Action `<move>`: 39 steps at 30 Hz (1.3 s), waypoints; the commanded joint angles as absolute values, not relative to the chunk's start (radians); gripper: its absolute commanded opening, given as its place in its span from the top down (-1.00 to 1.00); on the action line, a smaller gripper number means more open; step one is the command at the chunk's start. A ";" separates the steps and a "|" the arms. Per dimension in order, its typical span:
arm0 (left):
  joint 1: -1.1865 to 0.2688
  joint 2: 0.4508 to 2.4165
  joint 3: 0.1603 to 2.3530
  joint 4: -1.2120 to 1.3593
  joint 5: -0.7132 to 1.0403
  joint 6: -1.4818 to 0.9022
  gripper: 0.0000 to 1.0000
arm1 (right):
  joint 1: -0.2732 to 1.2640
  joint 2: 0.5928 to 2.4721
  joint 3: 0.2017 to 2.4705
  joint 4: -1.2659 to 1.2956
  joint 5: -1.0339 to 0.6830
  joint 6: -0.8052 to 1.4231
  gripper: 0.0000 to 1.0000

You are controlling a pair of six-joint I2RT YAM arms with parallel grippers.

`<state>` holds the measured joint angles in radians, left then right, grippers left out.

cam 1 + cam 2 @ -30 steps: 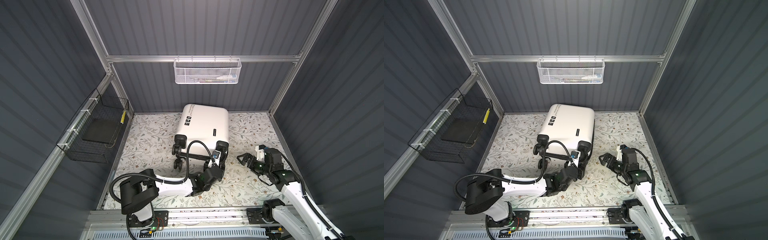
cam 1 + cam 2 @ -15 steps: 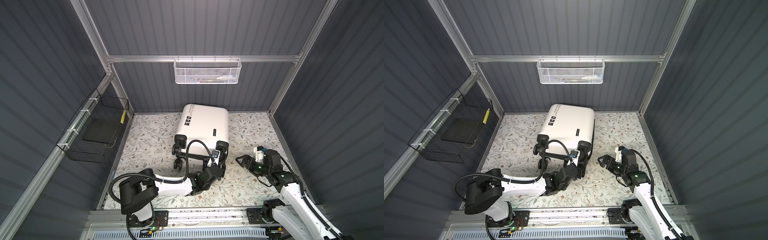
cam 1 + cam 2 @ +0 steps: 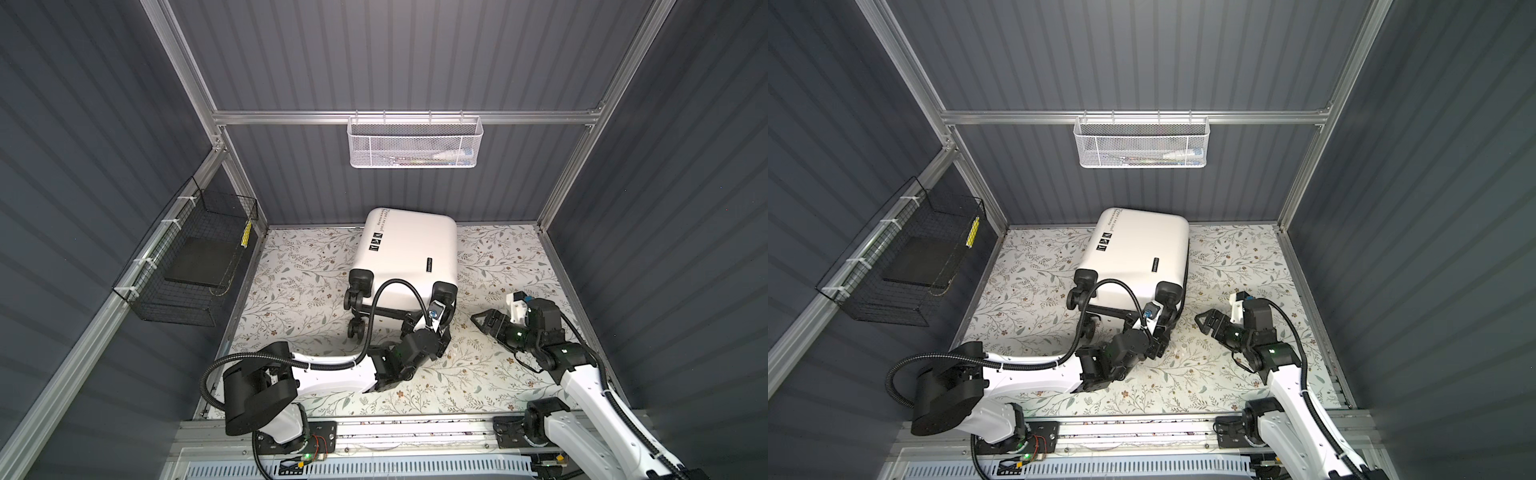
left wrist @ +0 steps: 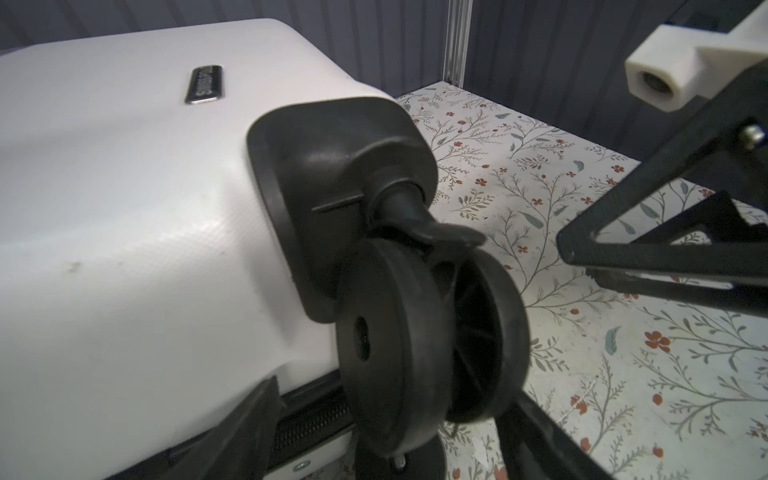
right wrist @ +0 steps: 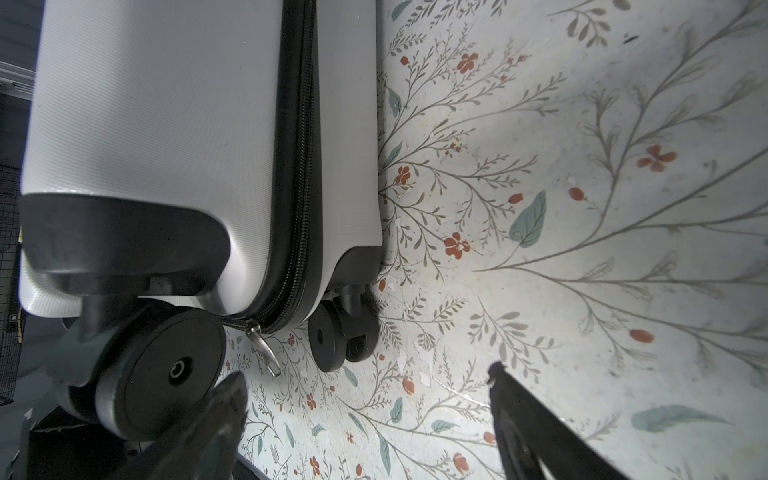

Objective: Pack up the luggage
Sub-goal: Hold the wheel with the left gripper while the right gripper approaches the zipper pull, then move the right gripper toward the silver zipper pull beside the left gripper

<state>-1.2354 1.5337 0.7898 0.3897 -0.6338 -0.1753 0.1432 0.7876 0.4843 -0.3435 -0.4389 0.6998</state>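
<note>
Luggage lies flat on mat, zipper shut along visible side. My left gripper spread astride its near wheel. My right gripper spread, empty, just beside same corner. Judging: opening, filling, closing all left.

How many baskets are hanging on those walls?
2. A white mesh basket hangs on the back wall; a black wire basket hangs on the left-hand wall. None seems hidden.
</note>
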 commanded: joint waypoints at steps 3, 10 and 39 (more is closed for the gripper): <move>-1.250 1.539 0.820 0.364 -0.650 -0.104 -0.76 | 0.139 0.791 0.482 -0.326 -0.455 0.707 -0.81; -1.261 1.555 0.820 0.449 -0.716 -0.104 -0.82 | 0.138 0.784 0.477 -0.329 -0.457 0.707 -0.79; -1.271 1.631 0.857 0.577 -0.772 -0.173 -0.42 | 0.133 0.796 0.454 -0.304 -0.496 0.704 -0.71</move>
<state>-1.2690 1.6218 0.8230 0.5407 -0.7586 -0.1673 0.1371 0.7918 0.4671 -0.3248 -0.4728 0.7074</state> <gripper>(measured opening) 0.721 0.857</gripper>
